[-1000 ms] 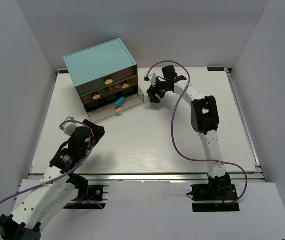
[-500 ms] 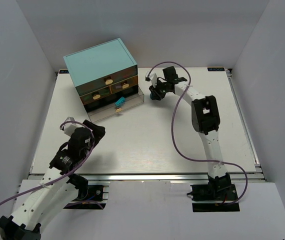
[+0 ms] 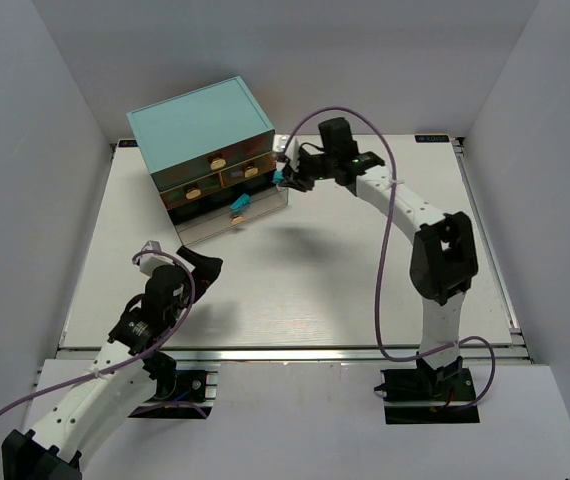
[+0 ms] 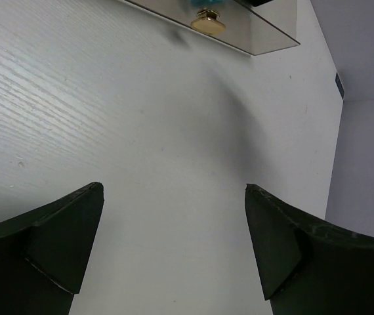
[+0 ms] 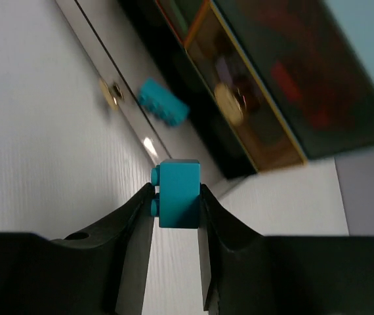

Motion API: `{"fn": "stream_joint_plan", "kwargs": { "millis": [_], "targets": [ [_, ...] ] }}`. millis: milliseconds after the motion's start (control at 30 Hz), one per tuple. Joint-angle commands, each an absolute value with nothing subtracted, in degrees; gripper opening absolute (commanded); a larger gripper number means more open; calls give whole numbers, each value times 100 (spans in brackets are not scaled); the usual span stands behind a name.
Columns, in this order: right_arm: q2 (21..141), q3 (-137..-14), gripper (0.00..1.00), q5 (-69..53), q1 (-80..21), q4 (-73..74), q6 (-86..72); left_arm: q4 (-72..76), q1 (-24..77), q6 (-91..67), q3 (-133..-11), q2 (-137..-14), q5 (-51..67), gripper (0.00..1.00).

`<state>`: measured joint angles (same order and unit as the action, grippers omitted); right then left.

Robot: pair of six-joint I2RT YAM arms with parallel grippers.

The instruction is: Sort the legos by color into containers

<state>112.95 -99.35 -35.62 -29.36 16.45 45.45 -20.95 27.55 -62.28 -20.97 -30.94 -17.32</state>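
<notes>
Right claw [image 5: 176, 199] pinching a blue brick [image 5: 179, 185], up by the right end of the open drawer [image 3: 265, 204], second brick [image 3: 239, 205] inside, cabinet [image 3: 200, 120] at the table's [image 3: 315, 280] back left corner, left claw [image 4: 174, 197] spread wide, empty, near the front left edge.

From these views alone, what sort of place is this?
Probably a robotics lab cell: left arm and right arm bolted beside a white table, white walls around it, a teal drawer cabinet, the right tool gripping a cyan lego.
</notes>
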Motion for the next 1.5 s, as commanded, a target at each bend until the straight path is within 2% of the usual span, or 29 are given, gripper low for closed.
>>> {"fn": "stream_joint_plan", "kwargs": {
  "millis": [0,267,333,400,500,633,667,733,767,833,867,900,967,1033,1100,1167,1300,1467],
  "targets": [
    [11881,-10580,17,-3674,-3295,1617,4509,-1915,2733,-6144,-2144,-3138,-1556,98],
    [13096,-12260,27,-2839,-3770,1810,4588,-2171,2733,-6143,-2232,-3068,-1538,98],
    [13236,-12313,36,-2734,-3849,1784,4632,-2223,2733,-6135,-2250,-3015,-1564,98],
    [13245,-12200,52,-2646,-3876,1758,4641,-2224,2733,-6126,-2250,-2997,-1573,98],
    [13228,-12112,62,-2593,-3920,1784,4685,-1918,2733,-6056,-2189,-3110,-1460,98],
    [13149,-12103,65,-2566,-3859,1828,4606,-1381,2733,-5889,-2206,-3671,-1196,98],
    [13070,-12111,64,-2619,-3850,1846,4527,-1328,2733,-5836,-2267,-3839,-1169,95],
    [12921,-12094,55,-2689,-3841,1916,4404,-1239,2733,-5565,-2513,-4408,-1108,86],
    [12711,-12059,37,-2785,-3763,1977,4151,-1170,2733,-5459,-2609,-4630,-1107,60],
    [12238,-11717,19,-3022,-3674,1960,3729,-1108,2733,-5029,-2978,-5330,-1160,31],
    [12052,-11559,2,-3128,-3474,1951,3492,-1099,2733,-4897,-3127,-5605,-1178,11],
    [11667,-11166,0,-3390,-3393,1951,3054,-1099,2733,-4574,-3477,-5895,-1213,4],
    [11278,-10672,0,-3672,-3025,1812,2516,-1151,2733,-4238,-3865,-6788,-1222,2],
    [10744,-9908,0,-4207,-2761,1767,2286,-1213,2733,-3641,-4550,-7415,-1213,6],
    [10408,-9442,0,-4306,-2480,1618,2276,-1379,2733,-2938,-5042,-8320,-1178,12],
    [9977,-8826,0,-4254,-2365,1539,2338,-1546,2733,-2054,-5772,-9162,-1090,13],
    [9537,-8087,0,-4210,-1838,1432,2338,-2064,2795,-828,-6941,-10253,-967,12],
    [9229,-7586,0,-4482,-1415,1450,2294,-2469,2795,365,-7926,-11029,-1185,12]
  ]
}}
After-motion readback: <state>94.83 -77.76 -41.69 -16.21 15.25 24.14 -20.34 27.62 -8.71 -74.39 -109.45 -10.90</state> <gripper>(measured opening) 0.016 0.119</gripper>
